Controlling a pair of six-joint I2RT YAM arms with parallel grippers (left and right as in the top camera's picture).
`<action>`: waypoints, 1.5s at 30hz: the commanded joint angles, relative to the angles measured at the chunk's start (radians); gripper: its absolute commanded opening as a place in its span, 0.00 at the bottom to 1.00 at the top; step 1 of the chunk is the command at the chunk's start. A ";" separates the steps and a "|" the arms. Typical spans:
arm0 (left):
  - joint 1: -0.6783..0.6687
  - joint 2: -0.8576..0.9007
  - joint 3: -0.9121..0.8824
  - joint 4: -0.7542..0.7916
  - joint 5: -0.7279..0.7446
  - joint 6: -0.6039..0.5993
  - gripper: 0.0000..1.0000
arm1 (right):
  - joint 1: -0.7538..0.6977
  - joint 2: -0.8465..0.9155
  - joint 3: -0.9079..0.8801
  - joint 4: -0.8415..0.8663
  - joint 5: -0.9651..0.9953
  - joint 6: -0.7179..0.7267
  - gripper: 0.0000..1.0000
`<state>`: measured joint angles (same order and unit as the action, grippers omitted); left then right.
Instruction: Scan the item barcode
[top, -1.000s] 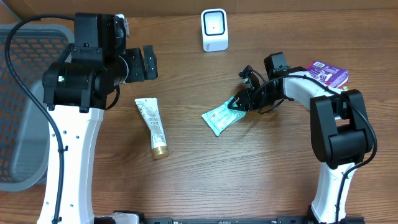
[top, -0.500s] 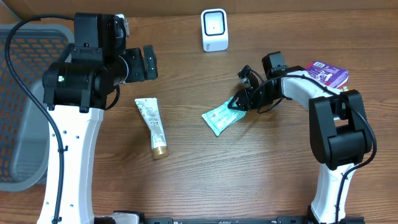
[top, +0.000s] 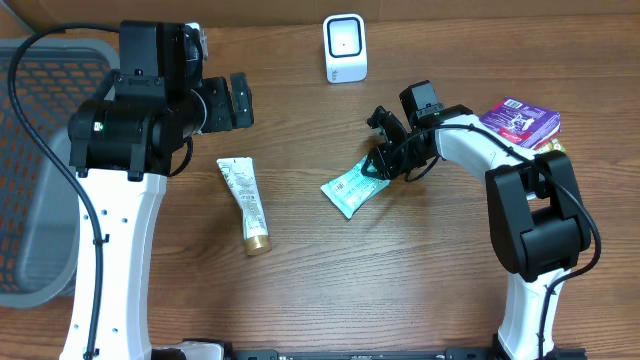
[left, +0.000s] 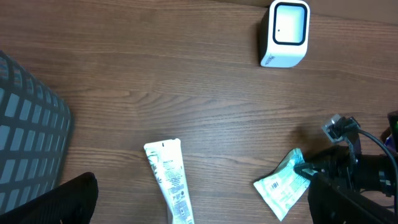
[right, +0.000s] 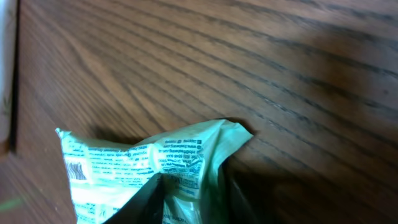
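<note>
Overhead and wrist views. A grey mesh basket (top: 35, 240) is set at the 9 o'clock edge of the wooden surface (top: 400, 290), partly covered by the left arm. The green packet (top: 348, 190), with printed text on its face, is laid flat near the centre. A white scanner (top: 345, 47) is stood at 12 o'clock. The right pincer (top: 383, 163) is placed at the packet's 2 o'clock corner. In the right wrist view, that edge is seen between the two dark fingers (right: 140, 208), but it cannot be told whether it is clamped. The left pincer (top: 225, 103) is spread fully apart, with nothing held, above a white tube (top: 245, 203) at the packet's 9 o'clock. A purple box (top: 518, 117) is seen at 2 o'clock.
</note>
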<state>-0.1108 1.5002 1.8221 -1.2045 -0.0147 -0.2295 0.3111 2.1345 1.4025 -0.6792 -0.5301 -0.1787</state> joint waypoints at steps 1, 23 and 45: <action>-0.001 0.005 0.014 0.003 0.007 0.013 1.00 | 0.014 0.112 -0.061 -0.019 0.207 0.005 0.19; -0.001 0.005 0.014 0.003 0.007 0.013 0.99 | -0.086 -0.193 0.278 -0.327 0.078 0.314 0.04; -0.001 0.005 0.014 0.003 0.007 0.013 1.00 | -0.012 -0.588 0.311 -0.099 0.355 0.380 0.04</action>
<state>-0.1108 1.5002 1.8221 -1.2045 -0.0147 -0.2295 0.2443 1.5715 1.6585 -0.7860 -0.3286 0.2081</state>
